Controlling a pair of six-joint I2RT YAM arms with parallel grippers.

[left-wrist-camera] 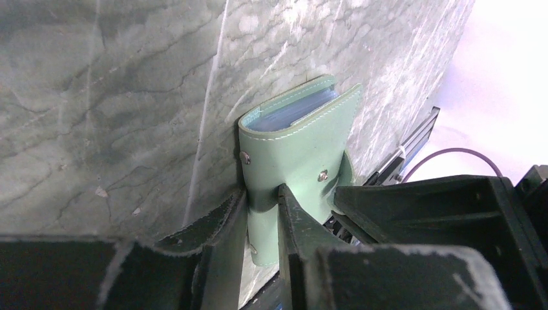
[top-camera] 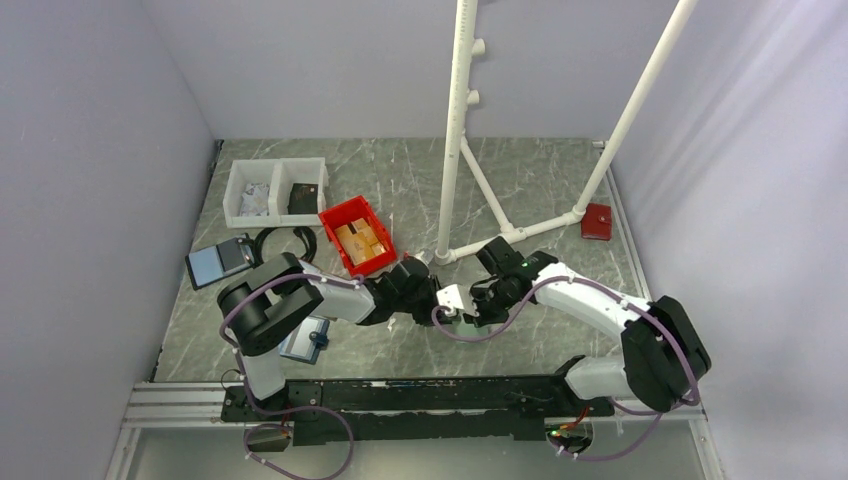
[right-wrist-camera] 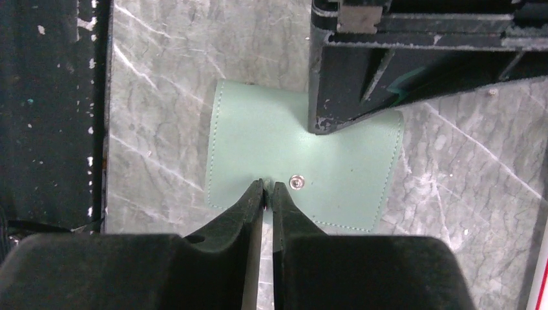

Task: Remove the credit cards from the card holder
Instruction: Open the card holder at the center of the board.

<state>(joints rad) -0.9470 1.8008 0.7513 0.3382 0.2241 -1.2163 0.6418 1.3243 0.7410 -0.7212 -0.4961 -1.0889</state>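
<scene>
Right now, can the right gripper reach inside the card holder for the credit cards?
Probably not yet: the card holder is folded shut in the left gripper, and the right gripper pinches only its edge.

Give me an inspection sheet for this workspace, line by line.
Surface: grey-green marbled tabletop, flat.
Job's things: closed teal-green stitched card holder, gripped from both sides; credit cards not seen.
Clutter: white two-compartment bin; red plastic bin; dark-edged folder; second folder by the left arm; small red block.
Grippers: left gripper shut on holder; right gripper shut on its tab.
Cables: purple cables along arms; black cable loop.
Surroundings: white pipe frame; plain pale walls.
</scene>
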